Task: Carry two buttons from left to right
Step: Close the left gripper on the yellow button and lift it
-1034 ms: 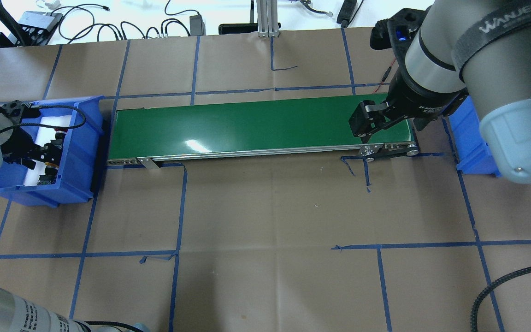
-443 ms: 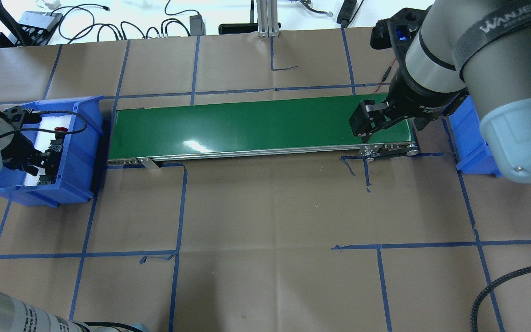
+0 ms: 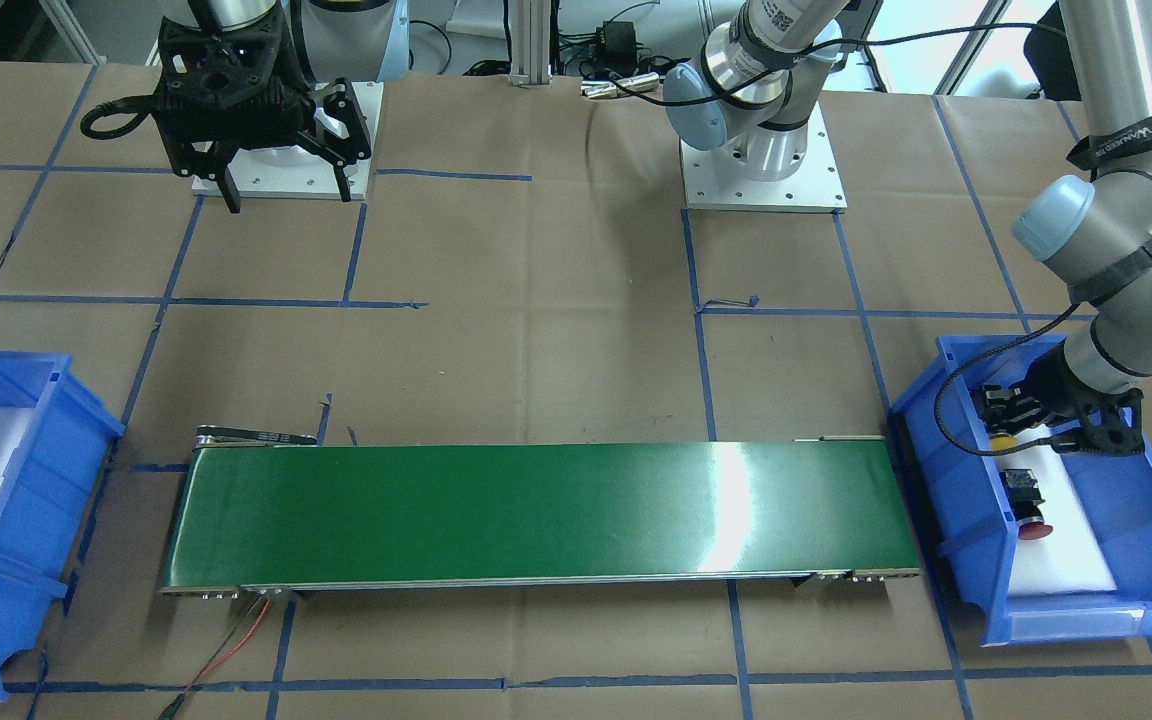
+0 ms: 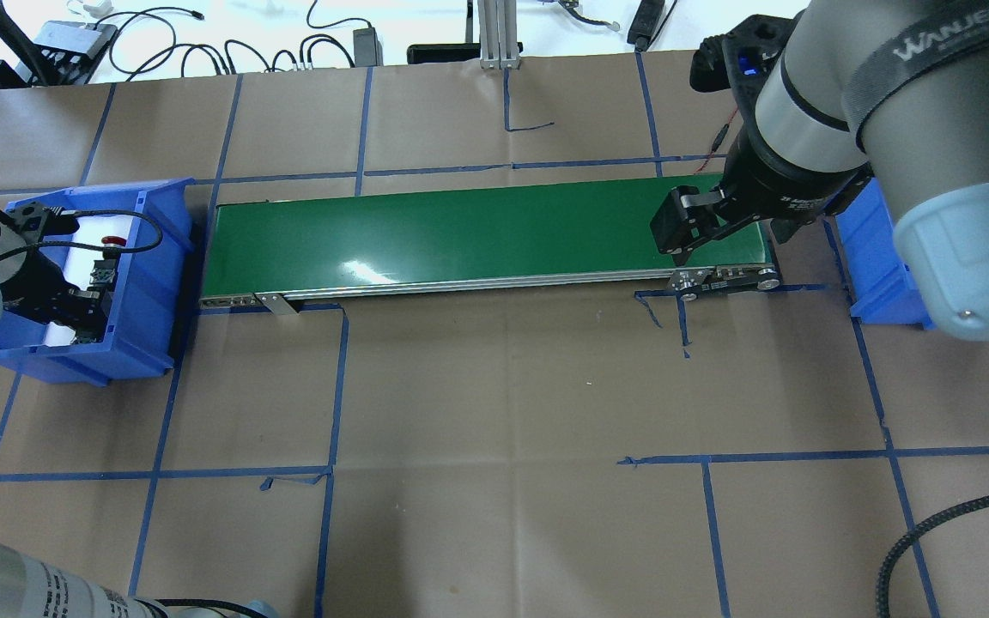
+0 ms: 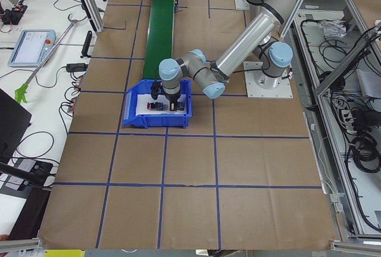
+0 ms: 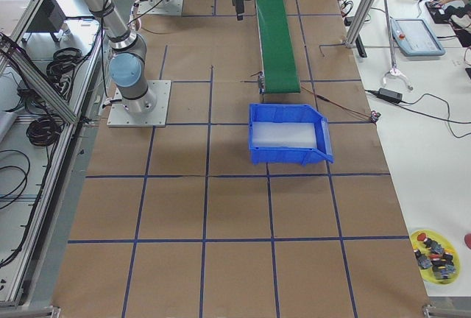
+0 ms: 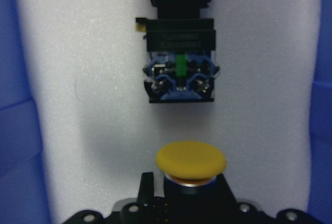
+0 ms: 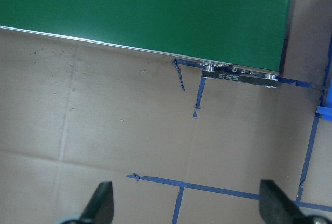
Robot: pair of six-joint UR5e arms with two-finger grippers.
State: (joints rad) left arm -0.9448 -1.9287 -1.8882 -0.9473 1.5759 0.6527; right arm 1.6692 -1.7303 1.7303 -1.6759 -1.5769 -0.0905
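The yellow button (image 7: pixel 191 159) sits low in the left wrist view with my left gripper (image 7: pixel 189 190) closing on its black body. It shows in the front view as a yellow spot (image 3: pixel 1003 438) inside the left blue bin (image 3: pixel 946 470). The red button (image 3: pixel 1033 530) lies on the bin's white foam just beyond it. Only the red button's black body and terminal block (image 7: pixel 179 73) show in the wrist view. My left gripper (image 4: pixel 81 307) is down in the bin's near end. My right gripper (image 4: pixel 728 233) hangs open and empty above the right end of the green conveyor (image 4: pixel 477 232).
The conveyor runs between the left bin and a second blue bin (image 3: pixel 26 480) with white foam on the robot's right. Cables and gear line the far table edge (image 4: pixel 203 43). A yellow-green plate of spare buttons (image 6: pixel 434 248) sits on a side table.
My left gripper has shifted toward the near end of the bin, uncovering the red button's body. The right arm has not moved.
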